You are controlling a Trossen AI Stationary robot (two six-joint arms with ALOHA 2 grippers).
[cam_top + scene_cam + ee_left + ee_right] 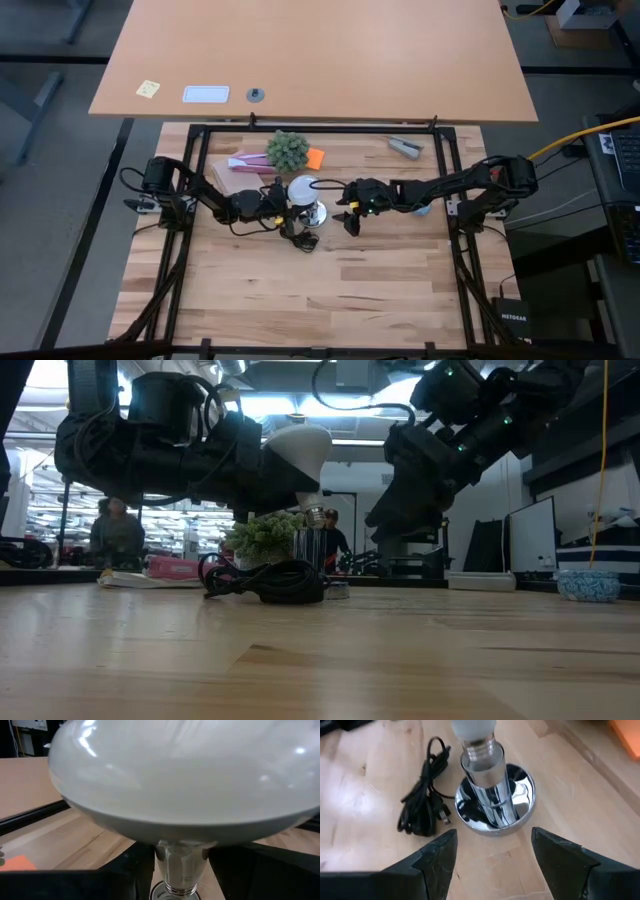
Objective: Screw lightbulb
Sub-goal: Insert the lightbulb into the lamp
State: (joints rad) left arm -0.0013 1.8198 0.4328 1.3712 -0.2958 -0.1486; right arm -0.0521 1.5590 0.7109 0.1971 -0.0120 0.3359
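The frosted white lightbulb stands nearly upright, dome up, with my left gripper shut on it. Its grey screw base sits at the mouth of a chrome socket tube, which rises from a round mirror-bright foot on the table. My right gripper hangs open just to the right of the socket, slanting down toward the foot, with nothing between its fingers. The socket's black cord lies bundled on the table near the foot. My left gripper pinches the bulb's tapering neck, below the wide dome, between its two fingers. The fingers come level from the table's left, one on each side of the neck. The bulb stands dome up, slightly tilted, with its screw base at the socket's mouth.
Behind the socket are a small green plant, an orange piece and a pink thing. A grey tool lies at the far right. A blue bowl stands under the right arm. People show in the room beyond.
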